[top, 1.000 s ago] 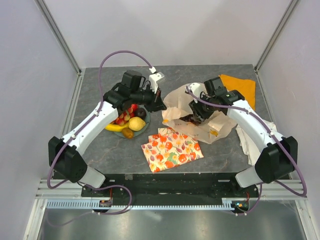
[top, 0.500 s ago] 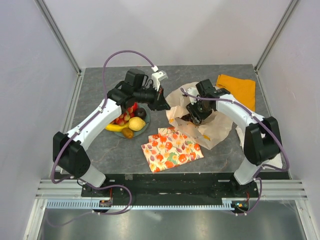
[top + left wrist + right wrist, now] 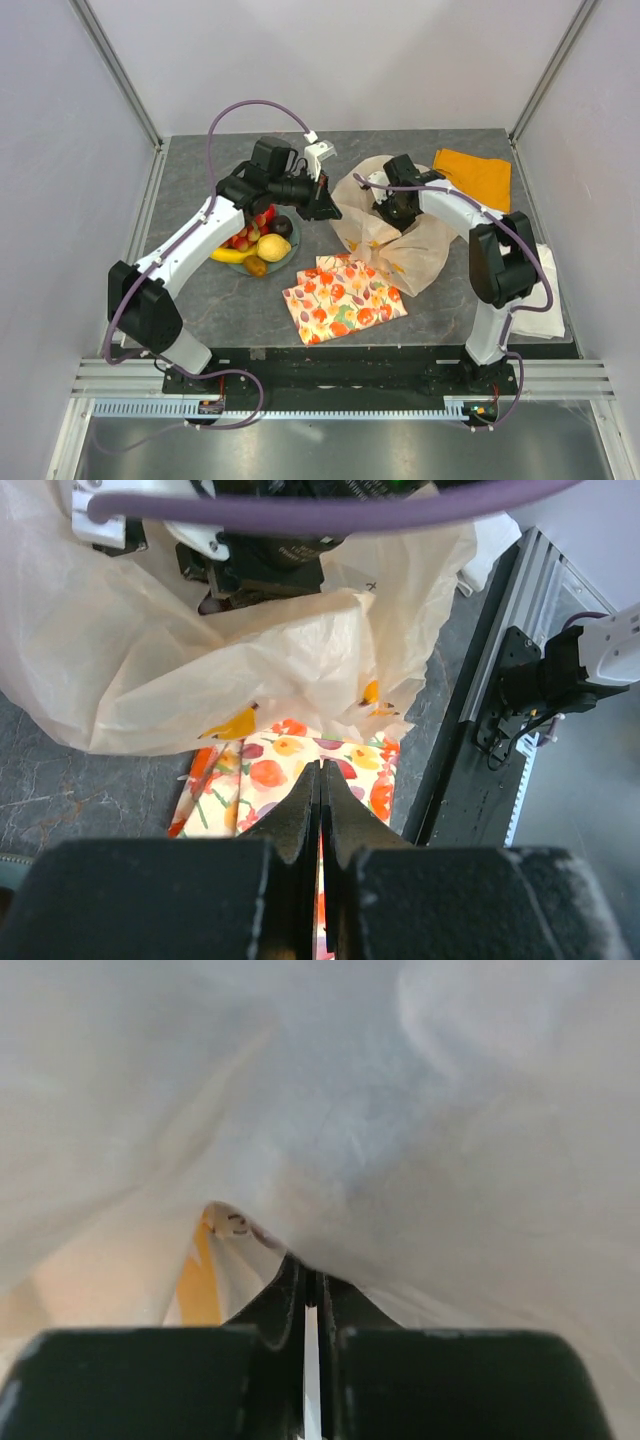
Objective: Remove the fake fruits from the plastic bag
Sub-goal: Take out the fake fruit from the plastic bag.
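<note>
Cream plastic bag film sits pinched in my closed right pincer; left pincer is shut, empty. I should lift gently, avoiding tearing.

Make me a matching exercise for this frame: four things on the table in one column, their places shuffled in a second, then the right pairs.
Things:
1. orange cloth
2. fruit-patterned cloth
3. fake fruits
4. white cloth

Places:
A. right edge of the table, by the right arm
B. on the plate under the left arm
C. far right corner
D. near side of the plastic bag

Pairs: 1-C, 2-D, 3-B, 4-A.
</note>
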Robot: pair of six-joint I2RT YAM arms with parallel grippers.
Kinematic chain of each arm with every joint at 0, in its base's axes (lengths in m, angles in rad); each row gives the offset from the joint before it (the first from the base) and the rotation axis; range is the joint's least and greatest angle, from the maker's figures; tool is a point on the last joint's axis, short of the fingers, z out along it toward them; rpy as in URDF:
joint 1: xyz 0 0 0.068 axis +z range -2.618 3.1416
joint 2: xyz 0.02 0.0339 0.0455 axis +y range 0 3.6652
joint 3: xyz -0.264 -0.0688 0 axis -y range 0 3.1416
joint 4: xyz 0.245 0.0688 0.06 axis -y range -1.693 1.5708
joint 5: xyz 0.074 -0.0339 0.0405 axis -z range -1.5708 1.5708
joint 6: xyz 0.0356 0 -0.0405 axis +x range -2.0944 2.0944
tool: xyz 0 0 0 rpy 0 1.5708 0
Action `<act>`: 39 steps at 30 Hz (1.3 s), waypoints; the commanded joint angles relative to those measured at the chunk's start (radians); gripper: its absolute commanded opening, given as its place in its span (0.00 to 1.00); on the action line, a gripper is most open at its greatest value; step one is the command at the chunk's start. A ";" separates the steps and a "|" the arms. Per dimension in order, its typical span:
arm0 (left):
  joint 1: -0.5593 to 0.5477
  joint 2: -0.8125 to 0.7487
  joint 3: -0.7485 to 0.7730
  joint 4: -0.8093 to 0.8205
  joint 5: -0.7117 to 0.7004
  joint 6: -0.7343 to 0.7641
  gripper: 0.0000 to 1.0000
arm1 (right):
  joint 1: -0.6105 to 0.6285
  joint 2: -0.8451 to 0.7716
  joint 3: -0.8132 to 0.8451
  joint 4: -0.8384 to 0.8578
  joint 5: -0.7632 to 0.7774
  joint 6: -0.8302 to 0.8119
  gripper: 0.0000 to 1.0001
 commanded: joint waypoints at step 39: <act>0.141 -0.107 0.321 -0.066 -0.232 0.162 0.73 | -0.001 -0.514 0.656 -0.001 -0.289 -0.108 0.00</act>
